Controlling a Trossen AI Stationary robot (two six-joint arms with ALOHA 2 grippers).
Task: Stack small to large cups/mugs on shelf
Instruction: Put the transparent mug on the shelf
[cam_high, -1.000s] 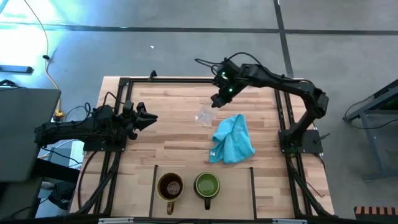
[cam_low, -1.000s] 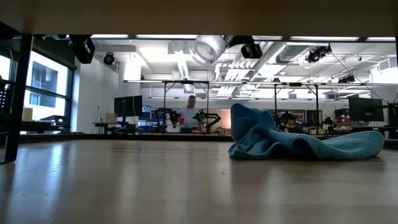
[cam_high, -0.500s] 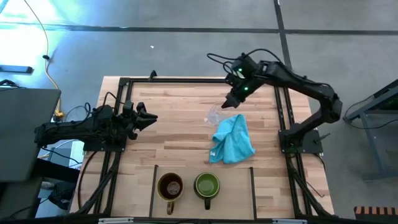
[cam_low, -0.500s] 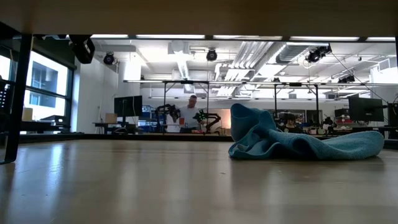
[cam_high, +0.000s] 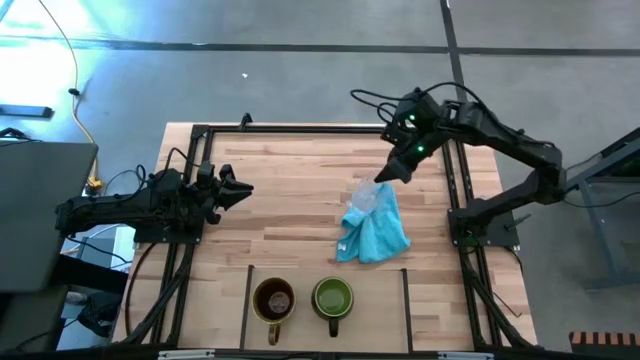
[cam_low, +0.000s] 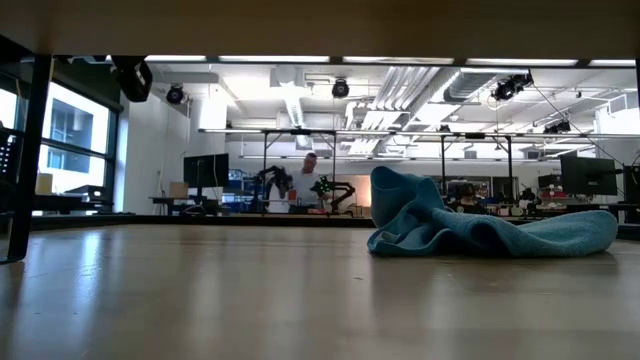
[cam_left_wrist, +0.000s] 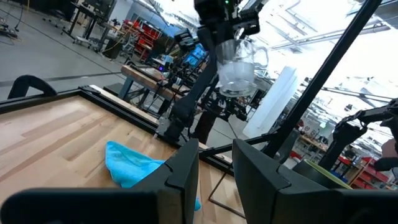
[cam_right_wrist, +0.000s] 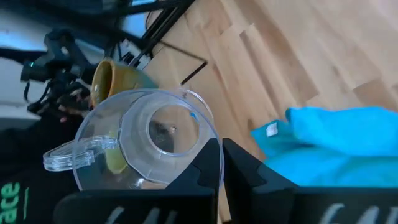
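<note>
Above the cloth's (cam_high: 375, 232) edge, claw-held glass cup (cam_high: 366, 199).

Right pincer (cam_high: 383, 179) clamped tight, arm stretched in from three o'clock — left pincer (cam_high: 243, 189) slightly parted, waiting at nine o'clock.

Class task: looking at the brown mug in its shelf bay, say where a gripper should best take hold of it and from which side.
Probably the rim of the brown mug, from straight above: it stands upright, mouth open. Grip the wall away from the green mug, which stands close beside it.
</note>
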